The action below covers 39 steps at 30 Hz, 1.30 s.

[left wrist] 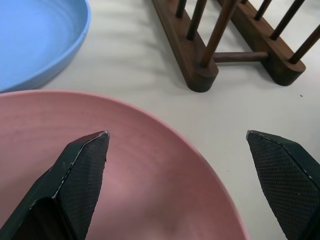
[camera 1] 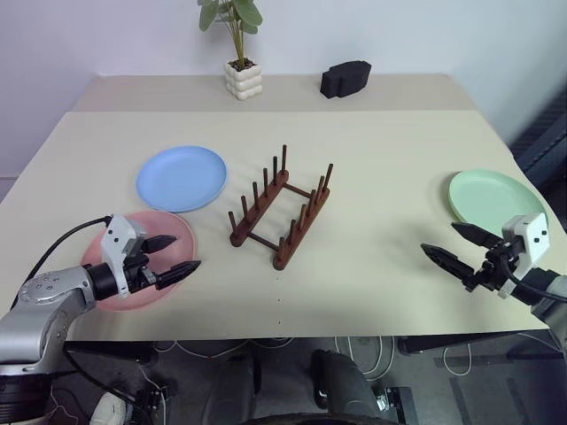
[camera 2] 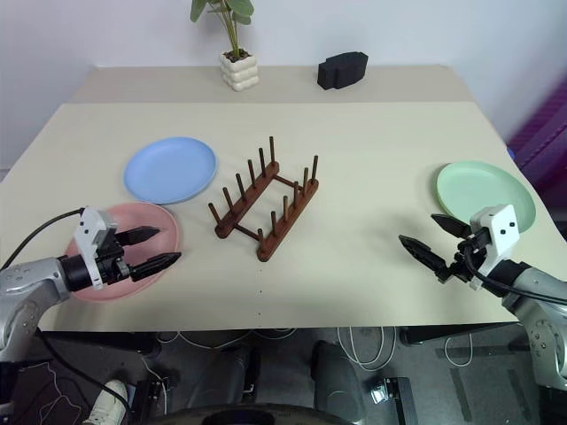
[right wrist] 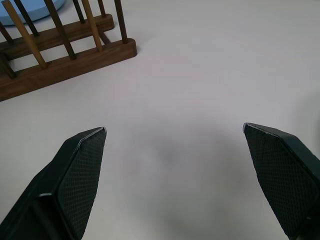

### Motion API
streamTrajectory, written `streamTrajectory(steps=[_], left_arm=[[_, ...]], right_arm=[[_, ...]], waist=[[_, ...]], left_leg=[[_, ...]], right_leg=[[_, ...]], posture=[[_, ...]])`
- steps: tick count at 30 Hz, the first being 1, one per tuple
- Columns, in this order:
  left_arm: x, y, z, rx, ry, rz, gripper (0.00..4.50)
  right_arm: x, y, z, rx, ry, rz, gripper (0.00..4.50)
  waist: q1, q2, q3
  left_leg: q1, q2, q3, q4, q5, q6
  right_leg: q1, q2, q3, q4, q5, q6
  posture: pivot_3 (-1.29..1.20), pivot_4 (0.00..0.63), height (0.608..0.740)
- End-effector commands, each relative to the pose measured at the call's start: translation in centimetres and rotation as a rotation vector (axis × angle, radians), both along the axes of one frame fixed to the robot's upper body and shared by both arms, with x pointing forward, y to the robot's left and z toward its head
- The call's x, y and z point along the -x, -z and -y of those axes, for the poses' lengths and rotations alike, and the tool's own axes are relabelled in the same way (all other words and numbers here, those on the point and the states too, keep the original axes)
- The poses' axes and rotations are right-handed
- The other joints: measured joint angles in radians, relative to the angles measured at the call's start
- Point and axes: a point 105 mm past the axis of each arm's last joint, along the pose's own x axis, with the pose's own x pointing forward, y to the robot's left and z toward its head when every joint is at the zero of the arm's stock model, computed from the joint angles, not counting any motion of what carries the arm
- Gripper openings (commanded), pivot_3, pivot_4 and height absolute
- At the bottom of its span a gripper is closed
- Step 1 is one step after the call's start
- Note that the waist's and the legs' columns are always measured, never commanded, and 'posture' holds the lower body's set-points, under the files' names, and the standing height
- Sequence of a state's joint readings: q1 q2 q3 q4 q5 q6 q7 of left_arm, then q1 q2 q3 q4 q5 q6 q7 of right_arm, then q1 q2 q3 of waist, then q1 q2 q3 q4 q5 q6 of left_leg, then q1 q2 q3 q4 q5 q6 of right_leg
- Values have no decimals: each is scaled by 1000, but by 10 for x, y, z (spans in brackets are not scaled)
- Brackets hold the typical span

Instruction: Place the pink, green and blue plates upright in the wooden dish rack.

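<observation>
Beige table (camera 1: 372,266) against pale wall (camera 1: 399,35); potted plant (camera 1: 239,53) at far edge

L arm comes in from the lower-left, grey forearm w/ black cable looping off it, wrist angled inward toward the middle and tipped slightly down. L gripper (camera 1: 174,254) is spread wide, nothing between its black fingers (left wrist: 82,165); white camera block sits on top of the wrist. R arm comes in from the lower-right, mirrored: wrist angled inward and slightly down, white block on top, cable along the forearm. R gripper (camera 1: 452,245) also spread wide, empty; its fingers (right wrist: 80,165) are pointed, textured on the inner faces. Both grippers held low, well apart, one at each side.
</observation>
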State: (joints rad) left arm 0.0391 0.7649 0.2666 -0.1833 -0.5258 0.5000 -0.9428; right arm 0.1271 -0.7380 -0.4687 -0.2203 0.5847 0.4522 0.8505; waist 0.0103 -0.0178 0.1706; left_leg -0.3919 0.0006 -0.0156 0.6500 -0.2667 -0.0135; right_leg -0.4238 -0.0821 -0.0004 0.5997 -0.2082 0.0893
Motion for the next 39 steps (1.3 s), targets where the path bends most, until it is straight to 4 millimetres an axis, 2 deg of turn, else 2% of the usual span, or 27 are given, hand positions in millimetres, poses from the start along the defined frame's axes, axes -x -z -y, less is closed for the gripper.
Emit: streamTrajectory(steps=[1,5,8,12,19,23,27,30,34,39], left_arm=[[2,-13,2,-1,13,40,4492],[4,-7,5,-11,19,22,4492],[11,-11,14,25,65,15,4492],[21,-3,25,2,110,-28,4492],[41,6,73,-15,274,-76,4492],[37,13,103,-13,309,-77,4492],[32,12,112,-15,310,-48,4492],[21,18,98,-68,259,-42,4492],[5,17,64,-105,160,-41,4492],[-7,27,19,-210,36,-51,4492]], right_arm=[[-3,-12,-5,3,-26,41,4470],[-7,-5,-12,12,-39,29,4470],[-5,-5,-24,3,-77,29,4470],[-3,1,-27,5,-70,12,4470],[5,1,-33,7,-84,-7,4470],[6,0,-36,6,-81,-4,4470],[7,-2,-40,0,-75,5,4470],[9,0,-40,-3,-67,3,4470],[11,-2,-41,-7,-65,10,4470],[12,3,-40,-11,-55,4,4470]], waist=[[0,0,0],[0,0,0],[-1,0,0],[1,0,0],[2,0,0],[3,1,0],[0,1,0],[1,1,0],[0,1,0],[0,2,-1]], left_leg=[[0,0,0,0,0,0],[0,0,0,0,0,0],[0,0,0,0,0,0],[0,0,0,0,0,0],[0,0,0,1,0,0],[0,0,0,1,0,0],[0,-1,0,1,0,0],[0,-1,0,1,0,0],[0,-1,0,1,0,0],[0,0,0,1,0,0]], right_leg=[[0,0,0,0,0,0],[0,0,0,0,0,0],[0,0,0,0,0,0],[0,0,0,0,0,0],[0,0,0,0,0,0],[1,0,0,0,0,0],[1,0,0,0,0,0],[1,1,0,0,0,0],[0,1,0,1,0,0],[0,1,0,0,0,0]], posture=[[0,150,740],[0,150,740],[0,150,740],[0,150,740],[0,150,740],[0,150,740],[0,150,740],[0,150,740],[0,150,740],[0,150,740]])
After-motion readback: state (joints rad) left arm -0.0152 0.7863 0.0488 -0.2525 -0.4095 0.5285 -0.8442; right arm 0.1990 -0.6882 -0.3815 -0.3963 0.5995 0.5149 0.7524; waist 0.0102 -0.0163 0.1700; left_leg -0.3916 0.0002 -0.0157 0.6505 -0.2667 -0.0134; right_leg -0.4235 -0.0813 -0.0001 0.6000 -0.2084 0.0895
